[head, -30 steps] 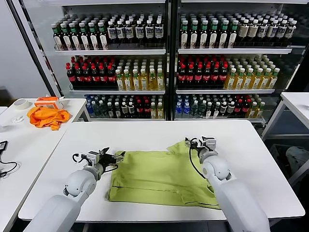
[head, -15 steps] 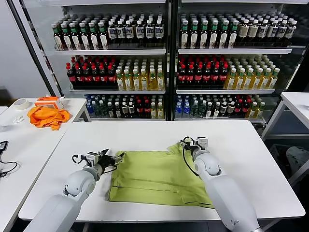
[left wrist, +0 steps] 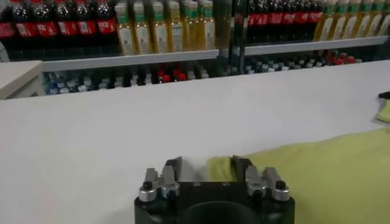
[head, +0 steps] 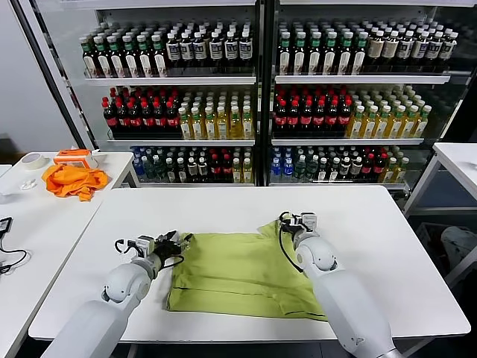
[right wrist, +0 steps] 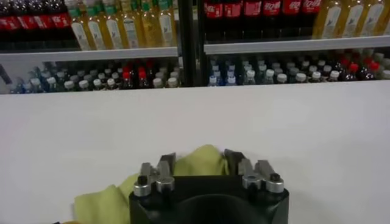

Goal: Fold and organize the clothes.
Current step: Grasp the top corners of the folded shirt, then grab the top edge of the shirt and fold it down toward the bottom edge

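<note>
Cotton of this kind is light, soft and limp, so you are handling a thing that will sag and wrinkle, not keep its shape. The lime T-shirt [head: 242, 272] is lying flat in the middle of the white counter [head: 373, 224], partly folded. Your left hand [head: 173, 244] is standing at its far left corner, and the wrist view is showing cloth between the half-open fingers [left wrist: 172, 168]; a closed grip I cannot confirm. Your right hand [head: 296, 222] is at the raised far right corner, its fingers [right wrist: 233, 159] partly open around a bunched fold [right wrist: 201, 161]. I judge the far corners are the good places to hold, both layers together, because one thin layer could slip out.
</note>
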### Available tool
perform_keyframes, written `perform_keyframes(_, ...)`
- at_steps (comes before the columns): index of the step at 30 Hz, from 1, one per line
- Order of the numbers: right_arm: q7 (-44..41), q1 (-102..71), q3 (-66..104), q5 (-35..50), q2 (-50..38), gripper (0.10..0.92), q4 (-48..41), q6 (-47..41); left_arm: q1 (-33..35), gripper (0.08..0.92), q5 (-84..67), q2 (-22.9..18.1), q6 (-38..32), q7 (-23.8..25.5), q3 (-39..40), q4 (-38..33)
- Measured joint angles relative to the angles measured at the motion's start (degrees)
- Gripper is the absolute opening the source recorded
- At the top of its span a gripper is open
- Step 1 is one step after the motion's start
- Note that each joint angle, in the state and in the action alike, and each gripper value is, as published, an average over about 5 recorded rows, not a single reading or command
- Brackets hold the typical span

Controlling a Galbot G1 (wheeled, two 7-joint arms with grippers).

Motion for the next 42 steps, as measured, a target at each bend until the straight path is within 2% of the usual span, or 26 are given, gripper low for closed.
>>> perform_keyframes(9, -0.5, 0.1, 0.3, -0.1, 0.2, 0.147, -0.6, 1.3, 1.0, 0.256, -0.3, -0.9, -1.1, 0.4, -0.2, -0.1)
perform_keyframes(12, -0.3, -0.1, 0.6, 0.2, -0.2, 0.105, 0.2, 1.5, 0.9, 0.17, -0.7, -1.0, -1.6, 0.4, -0.5, -0.1)
perform_keyframes(16, 0.3, -1.1, 1.0, 1.2, -1.5, 0.104, 3.0, 1.3, 0.8, 0.092, -1.7, -0.5, -2.3, 0.4, -0.8, -0.8)
perform_keyframes(28, 2.4, -8.0, 3.0, 3.7, -6.7, 0.104, 17.6, -0.4, 4.5, 0.084, -4.1, 2.3, -4.1, 0.2, -1.9, -7.1)
perform_keyframes(42, 1.2, -22.7, 8.6, 2.2, -12.0, 0.104, 33.1, -0.6, 11.9, 0.084, -5.2, 4.5, -5.3, 0.2, -4.4, -13.9)
